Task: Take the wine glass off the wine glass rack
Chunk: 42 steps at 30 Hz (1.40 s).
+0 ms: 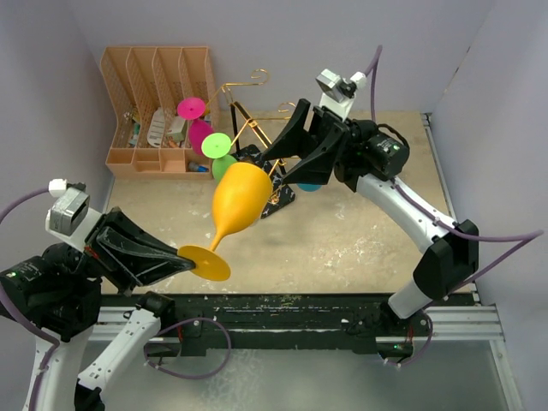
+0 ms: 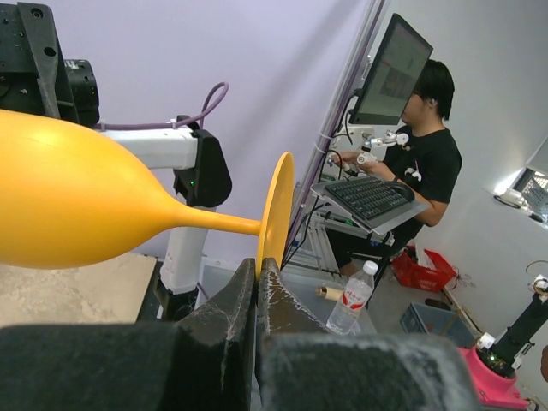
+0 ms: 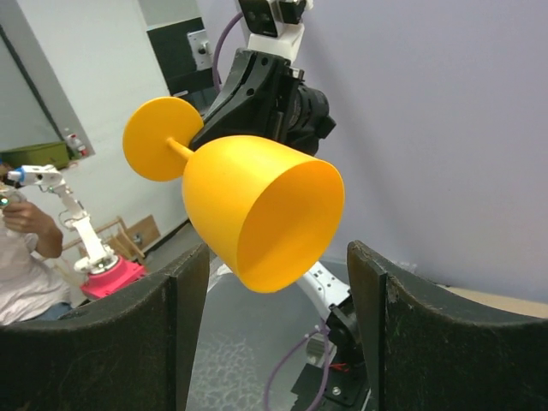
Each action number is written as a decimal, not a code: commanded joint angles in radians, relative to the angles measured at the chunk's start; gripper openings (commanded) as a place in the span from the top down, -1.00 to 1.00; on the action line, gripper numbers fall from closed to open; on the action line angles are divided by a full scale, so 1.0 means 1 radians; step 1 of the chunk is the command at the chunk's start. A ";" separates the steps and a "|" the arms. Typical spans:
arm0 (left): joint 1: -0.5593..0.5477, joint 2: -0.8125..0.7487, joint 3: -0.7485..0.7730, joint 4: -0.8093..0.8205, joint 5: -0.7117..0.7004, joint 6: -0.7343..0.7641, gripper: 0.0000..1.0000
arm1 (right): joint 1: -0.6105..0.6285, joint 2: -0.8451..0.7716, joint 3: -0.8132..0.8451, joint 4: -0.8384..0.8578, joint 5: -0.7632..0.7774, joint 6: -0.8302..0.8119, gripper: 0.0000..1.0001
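The orange wine glass (image 1: 241,197) is being held in mid air at frame centre by the left gripper (image 1: 190,262), which is clenched on the edge of the foot disc. Its long axis is being run from lower left to upper right, bowl mouth toward the right gripper (image 1: 274,167). That gripper is being shown spread wide, grasping nothing, just beside the bowl; contact cannot be told. The wine glass rack (image 1: 280,199) is being seen behind, upper centre, and the glass is judged clear of it. The rack's arms are being partly hidden by the right gripper and the bowl.
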 commanded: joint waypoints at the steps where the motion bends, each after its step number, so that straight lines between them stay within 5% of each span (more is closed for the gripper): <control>1: -0.002 0.017 -0.011 0.049 -0.012 0.018 1.00 | 0.023 -0.002 0.007 0.227 -0.002 0.038 -0.35; 13: -0.002 0.061 -0.027 0.066 -0.017 0.040 1.00 | 0.084 -0.021 -0.014 0.231 0.001 0.043 -0.16; 16: -0.003 0.072 -0.027 0.066 -0.017 0.046 1.00 | 0.090 -0.023 -0.022 0.225 0.005 0.045 0.18; 19: -0.002 0.080 -0.019 0.017 -0.025 0.079 0.99 | 0.090 -0.026 -0.021 0.199 0.001 0.048 0.91; 28: -0.003 0.025 0.021 -0.386 -0.222 0.307 -0.67 | -0.011 -0.064 0.051 -0.026 -0.027 -0.062 1.00; 35: -0.002 -0.071 0.035 -0.569 -0.437 0.393 -0.94 | -0.259 -0.043 0.170 -0.089 0.040 -0.007 1.00; 37: -0.002 -0.085 0.045 -0.619 -0.487 0.413 -0.94 | -0.316 -0.047 0.193 -0.199 0.058 -0.058 1.00; 39: -0.002 -0.085 0.058 -0.657 -0.518 0.430 -0.91 | -0.379 -0.075 0.219 -0.499 0.092 -0.263 1.00; 40: -0.002 -0.077 0.068 -0.678 -0.527 0.437 -0.87 | -0.394 -0.106 0.249 -0.790 0.150 -0.535 1.00; 42: -0.002 -0.047 0.100 -0.734 -0.543 0.462 -0.82 | -0.386 -0.123 0.415 -1.439 0.510 -1.040 1.00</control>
